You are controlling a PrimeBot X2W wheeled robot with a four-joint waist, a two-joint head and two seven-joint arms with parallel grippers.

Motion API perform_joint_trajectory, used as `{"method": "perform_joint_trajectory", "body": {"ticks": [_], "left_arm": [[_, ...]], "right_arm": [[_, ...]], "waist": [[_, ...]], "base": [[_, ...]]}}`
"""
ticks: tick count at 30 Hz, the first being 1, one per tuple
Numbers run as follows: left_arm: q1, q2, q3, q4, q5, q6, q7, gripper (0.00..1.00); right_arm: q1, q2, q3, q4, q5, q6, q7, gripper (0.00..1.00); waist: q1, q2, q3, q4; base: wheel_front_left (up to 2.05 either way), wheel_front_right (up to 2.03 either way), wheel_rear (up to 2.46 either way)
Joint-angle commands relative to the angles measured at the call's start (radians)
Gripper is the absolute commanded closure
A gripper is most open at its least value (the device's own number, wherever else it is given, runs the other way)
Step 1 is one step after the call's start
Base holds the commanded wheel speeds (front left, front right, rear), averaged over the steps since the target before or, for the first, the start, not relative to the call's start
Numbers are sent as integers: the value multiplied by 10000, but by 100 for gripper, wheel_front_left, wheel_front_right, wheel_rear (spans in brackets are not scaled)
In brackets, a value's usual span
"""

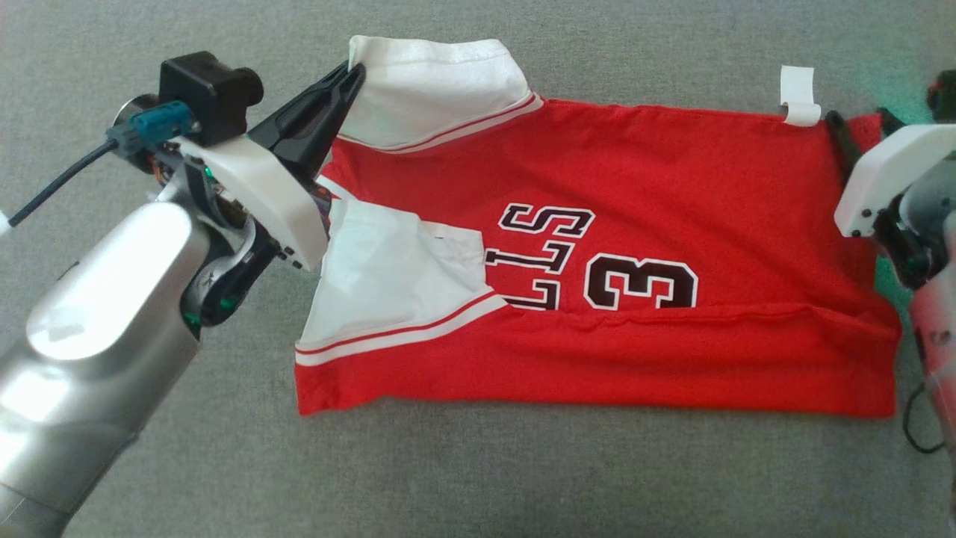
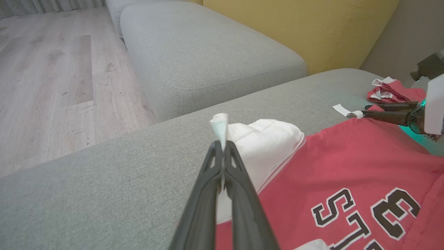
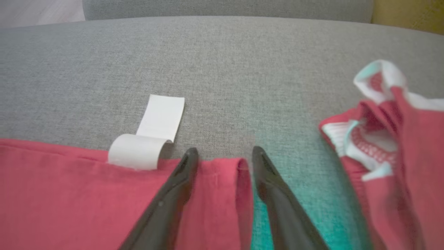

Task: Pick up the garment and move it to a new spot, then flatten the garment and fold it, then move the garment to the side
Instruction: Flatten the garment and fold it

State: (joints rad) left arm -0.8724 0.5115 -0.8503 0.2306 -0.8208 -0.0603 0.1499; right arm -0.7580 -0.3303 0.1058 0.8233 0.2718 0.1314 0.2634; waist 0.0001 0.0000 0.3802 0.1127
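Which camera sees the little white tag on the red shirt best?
The right wrist view: the white tag is close and large, curling off the red shirt. The head and left wrist views show it small.

The shirt [image 1: 672,187] is red, with white sleeves [image 1: 441,82] edged in red stripes (black lettering [image 1: 642,280] outlined white at its centre). A white tag [image 1: 798,96] sits at two o'clock. Grey sofa [image 1: 478,478]; pale wood floor [image 2: 52,86].

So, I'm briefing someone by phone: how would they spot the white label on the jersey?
On the grey cushion lies a red jersey. At its far edge, beside the right gripper, a small white label curls onto the cushion. Unlike the wide, red-striped white sleeves, it is narrow, plain and looped.
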Motion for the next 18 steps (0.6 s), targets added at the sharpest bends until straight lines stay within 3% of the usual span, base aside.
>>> {"method": "perform_joint_trajectory", "body": {"ticks": [1, 11, 18], "left_arm": [[-381, 509, 488, -132, -62, 130, -8, 100], [-950, 688, 1035, 1167, 294, 513, -977, 100], [-1947, 471, 1244, 2529, 664, 437, -1713, 100]], "right_arm": [[-176, -39, 289, -118, 74, -7, -191, 100], [-1197, 119, 1136, -749, 989, -7, -1183, 100], [-2215, 223, 1711, -819, 1414, -7, -1505, 100]], "waist": [[-1, 0, -1, -46], [-1, 0, -105, -580], [-1, 0, 92, -932]], "base": [[0, 0, 0], [0, 0, 0], [0, 0, 0]]}}
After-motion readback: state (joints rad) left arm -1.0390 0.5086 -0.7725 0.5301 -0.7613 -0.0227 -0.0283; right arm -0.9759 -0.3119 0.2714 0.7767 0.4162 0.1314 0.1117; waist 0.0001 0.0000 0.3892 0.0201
